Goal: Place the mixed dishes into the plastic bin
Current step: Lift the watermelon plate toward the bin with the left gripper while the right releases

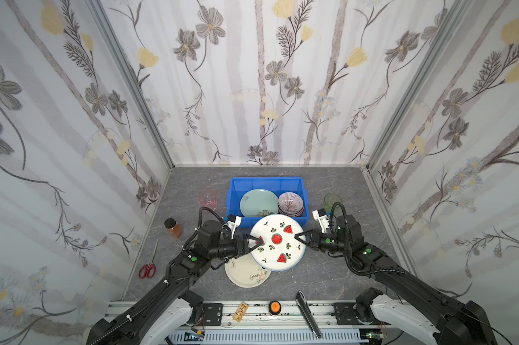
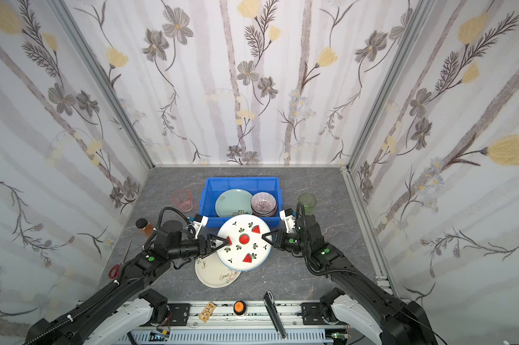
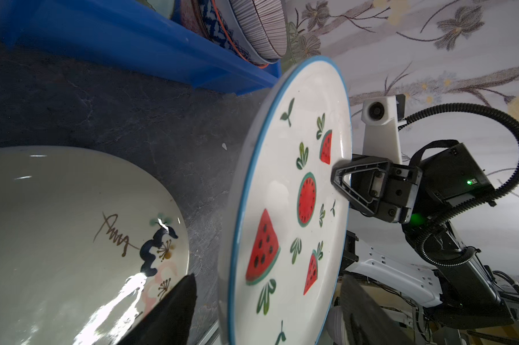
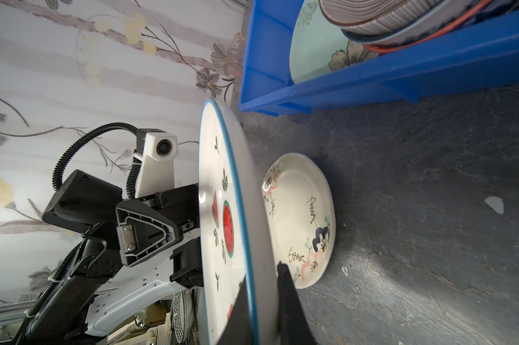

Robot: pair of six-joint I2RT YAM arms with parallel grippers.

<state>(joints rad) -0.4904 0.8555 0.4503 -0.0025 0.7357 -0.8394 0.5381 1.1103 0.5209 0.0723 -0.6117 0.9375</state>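
Note:
A white plate with watermelon drawings and a blue rim (image 1: 277, 242) (image 2: 243, 242) hangs tilted above the table, just in front of the blue plastic bin (image 1: 265, 180) (image 2: 241, 179). My right gripper (image 1: 298, 237) (image 4: 262, 273) is shut on the plate's right rim. My left gripper (image 1: 259, 242) (image 3: 268, 279) is open, its jaws straddling the left rim with gaps on both sides. Inside the bin lie a pale green plate (image 1: 258, 203) and a stack of striped bowls (image 1: 291, 203). A cream plate with drawings (image 1: 246, 274) (image 3: 58, 224) (image 4: 300, 221) lies flat, partly under the held plate.
A pink tumbler (image 1: 207, 198) stands left of the bin, a green tumbler (image 1: 332, 203) right of it. An amber jar with a black lid (image 1: 173, 227) and red-handled scissors (image 1: 149, 265) lie at the left. Patterned walls enclose three sides; a metal rail runs along the front.

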